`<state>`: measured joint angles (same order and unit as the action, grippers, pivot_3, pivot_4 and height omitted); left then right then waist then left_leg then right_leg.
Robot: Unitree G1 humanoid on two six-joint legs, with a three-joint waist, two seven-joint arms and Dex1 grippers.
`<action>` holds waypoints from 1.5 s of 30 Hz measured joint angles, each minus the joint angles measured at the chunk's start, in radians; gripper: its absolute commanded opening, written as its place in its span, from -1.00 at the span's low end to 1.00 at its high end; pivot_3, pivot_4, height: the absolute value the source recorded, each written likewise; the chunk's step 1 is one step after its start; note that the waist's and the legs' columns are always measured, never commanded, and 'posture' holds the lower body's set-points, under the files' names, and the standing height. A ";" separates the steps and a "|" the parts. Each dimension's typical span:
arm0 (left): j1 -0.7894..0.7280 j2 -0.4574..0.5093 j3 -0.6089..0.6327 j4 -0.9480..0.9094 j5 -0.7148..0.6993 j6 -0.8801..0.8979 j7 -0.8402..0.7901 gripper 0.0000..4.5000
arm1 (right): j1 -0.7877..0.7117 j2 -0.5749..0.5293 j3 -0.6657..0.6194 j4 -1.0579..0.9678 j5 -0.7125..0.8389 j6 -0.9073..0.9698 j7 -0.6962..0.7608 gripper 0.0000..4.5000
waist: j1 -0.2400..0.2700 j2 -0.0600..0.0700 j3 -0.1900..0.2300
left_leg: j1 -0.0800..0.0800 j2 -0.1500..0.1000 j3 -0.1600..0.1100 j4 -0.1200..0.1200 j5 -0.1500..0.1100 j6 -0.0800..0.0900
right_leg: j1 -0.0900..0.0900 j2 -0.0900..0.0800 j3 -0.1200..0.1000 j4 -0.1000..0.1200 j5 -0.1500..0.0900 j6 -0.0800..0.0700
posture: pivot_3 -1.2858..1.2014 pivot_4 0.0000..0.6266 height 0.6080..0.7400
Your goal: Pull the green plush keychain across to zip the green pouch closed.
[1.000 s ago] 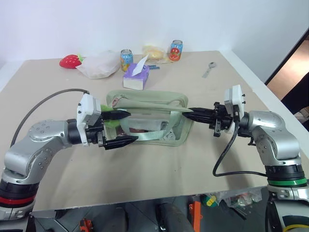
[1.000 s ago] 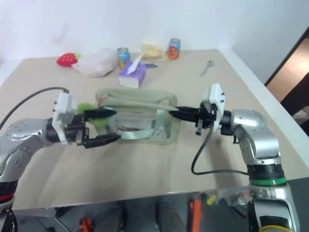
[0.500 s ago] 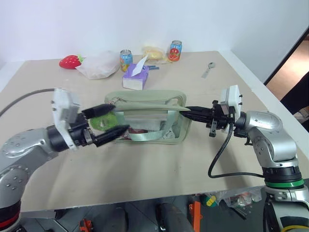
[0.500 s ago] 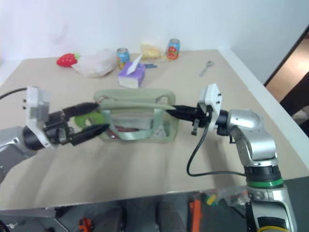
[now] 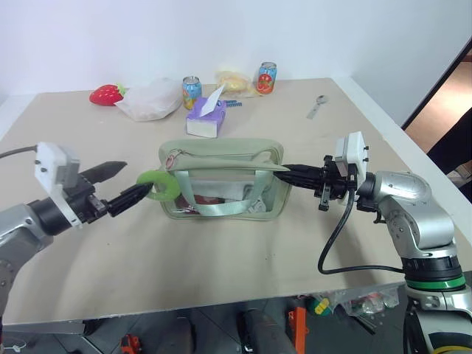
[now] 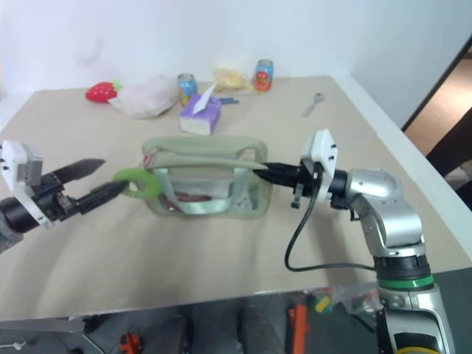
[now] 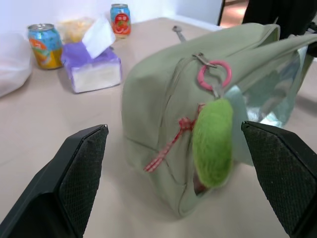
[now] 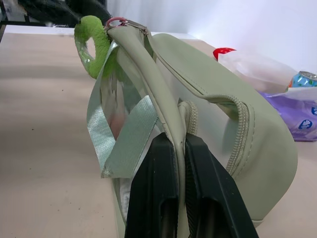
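Observation:
The pale green pouch point(image 5: 221, 158) stands upright mid-table, its top zipper drawn along its length. The green plush keychain point(image 5: 161, 184) hangs from a pink ring point(image 7: 214, 75) at the pouch's left end. My left gripper point(image 5: 136, 177) is open just left of the keychain. Its nearer finger point(image 5: 129, 198) reaches up to the keychain's left edge, and I cannot tell whether it touches. In the left wrist view the keychain point(image 7: 213, 144) hangs free between the spread fingers. My right gripper point(image 5: 287, 169) is shut on the pouch's right end, pinching the fabric edge point(image 8: 174, 130).
Behind the pouch are a purple tissue box point(image 5: 206, 119), two drink cans point(image 5: 192, 88) point(image 5: 268, 75), a white plastic bag point(image 5: 151, 99), a red strawberry toy point(image 5: 107, 94) and a yellowish packet point(image 5: 234, 80). A spoon point(image 5: 318, 106) lies at the far right near the table's edge.
My left arm has drawn back to the left, away from the pouch. The keychain now hangs at the pouch's left end and the pouch stands straighter. The right gripper has kept still.

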<state>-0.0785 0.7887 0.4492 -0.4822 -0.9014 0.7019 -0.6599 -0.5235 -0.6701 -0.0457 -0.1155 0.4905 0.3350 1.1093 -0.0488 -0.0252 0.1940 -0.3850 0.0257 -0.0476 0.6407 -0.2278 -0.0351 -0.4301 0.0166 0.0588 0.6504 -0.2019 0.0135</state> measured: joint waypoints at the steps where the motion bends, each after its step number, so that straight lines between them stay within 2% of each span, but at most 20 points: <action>1: -0.003 -0.004 -0.015 0.004 0.001 0.000 -0.004 1.00 | 0.000 0.000 0.000 0.000 -0.001 0.002 0.000 -0.99 | 0.000 0.000 0.000 | 0.000 0.000 0.000 0.000 0.000 0.000 | 0.000 0.000 0.000 0.000 0.000 0.000 | 0.03 -0.52 1.00; 3: -0.007 -0.014 -0.039 0.009 0.004 -0.003 -0.017 1.00 | 0.000 -0.001 0.000 0.000 -0.003 0.004 0.000 -0.99 | 0.000 0.000 0.000 | 0.000 0.000 0.001 0.000 0.000 0.000 | -0.001 0.000 0.001 0.000 0.000 0.001 | 0.03 -0.52 1.00; 4: -0.010 -0.019 -0.055 0.012 0.006 -0.005 -0.025 0.76 | -0.001 -0.001 0.000 0.000 -0.004 0.004 0.000 -1.00 | 0.000 0.000 0.000 | 0.000 0.000 0.001 0.000 0.000 0.000 | -0.001 0.000 0.001 0.000 0.001 0.002 | 0.03 -0.52 1.00; 6: -0.016 -0.028 -0.072 0.023 0.012 -0.008 -0.030 0.51 | -0.001 -0.001 0.000 0.000 -0.005 0.004 -0.002 -1.00 | 0.000 0.000 0.000 | -0.001 0.000 0.002 0.000 0.000 0.000 | -0.002 0.000 0.001 0.000 0.002 0.004 | 0.03 -0.52 1.00; 16: -0.063 -0.031 -0.063 0.042 -0.008 -0.019 -0.047 -0.99 | 0.000 -0.012 0.000 0.000 -0.016 -0.002 -0.003 -1.00 | 0.001 0.000 0.000 | -0.004 0.001 0.003 0.000 0.000 0.000 | -0.005 0.001 0.003 0.000 0.004 0.005 | 0.03 -0.52 1.00; 22: -0.094 -0.002 -0.013 0.042 -0.095 0.038 -0.034 -1.00 | 0.000 -0.014 0.000 0.000 -0.023 -0.007 0.000 -1.00 | 0.001 0.000 0.000 | -0.004 0.001 0.003 0.000 0.000 0.000 | -0.005 0.001 0.003 0.000 0.004 0.005 | 0.03 -0.52 1.00; 25: -0.182 0.018 -0.022 0.052 -0.130 0.062 -0.030 -1.00 | 0.000 -0.018 0.000 0.001 -0.024 -0.007 0.001 -1.00 | 0.001 -0.001 0.000 | -0.004 0.000 0.003 0.001 0.000 0.000 | -0.005 0.001 0.003 0.000 0.005 0.006 | 0.03 -0.52 1.00; 30: -0.334 0.020 -0.117 0.076 -0.115 0.064 -0.053 -1.00 | -0.001 -0.018 0.005 0.003 -0.026 -0.011 0.001 -1.00 | 0.001 -0.001 0.000 | -0.004 0.000 0.003 0.002 0.000 0.000 | -0.004 0.001 0.004 0.000 0.005 0.007 | 0.03 -0.52 1.00; 39: -0.528 -0.035 -0.353 0.195 0.057 0.040 -0.113 -1.00 | -0.002 -0.019 0.007 0.002 -0.033 -0.011 -0.004 -1.00 | 0.000 -0.001 0.000 | -0.004 0.000 0.004 0.001 0.000 0.000 | -0.005 0.002 0.005 0.000 0.006 0.007 | 0.03 -0.52 1.00; 40: -0.535 -0.032 -0.369 0.204 0.077 0.039 -0.123 -0.68 | -0.002 -0.019 0.007 0.002 -0.034 -0.011 -0.004 -1.00 | 0.000 -0.001 0.000 | -0.004 0.000 0.004 0.001 0.000 0.000 | -0.005 0.001 0.005 0.000 0.006 0.007 | 0.03 -0.52 1.00; 42: -0.543 -0.032 -0.384 0.229 0.101 0.039 -0.138 -0.44 | -0.002 -0.019 0.007 0.001 -0.034 -0.011 -0.004 -1.00 | 0.000 -0.001 0.000 | -0.004 0.000 0.004 0.001 0.000 0.000 | -0.005 0.001 0.005 0.000 0.006 0.007 | 0.03 -0.52 1.00; 45: -0.562 -0.039 -0.385 0.260 0.116 0.045 -0.148 0.06 | -0.001 -0.019 0.006 0.001 -0.034 -0.011 -0.006 -1.00 | 0.001 -0.001 0.000 | -0.004 0.000 0.004 0.002 0.000 0.000 | -0.005 0.001 0.005 0.000 0.006 0.008 | 0.03 -0.52 1.00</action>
<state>-0.6404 0.7496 0.0646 -0.2220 -0.7855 0.7468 -0.8076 -0.5241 -0.6892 -0.0393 -0.1148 0.4567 0.3236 1.1032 -0.0479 -0.0261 0.1940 -0.3894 0.0256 -0.0440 0.6422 -0.2275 -0.0354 -0.4350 0.0180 0.0641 0.6505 -0.1959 0.0211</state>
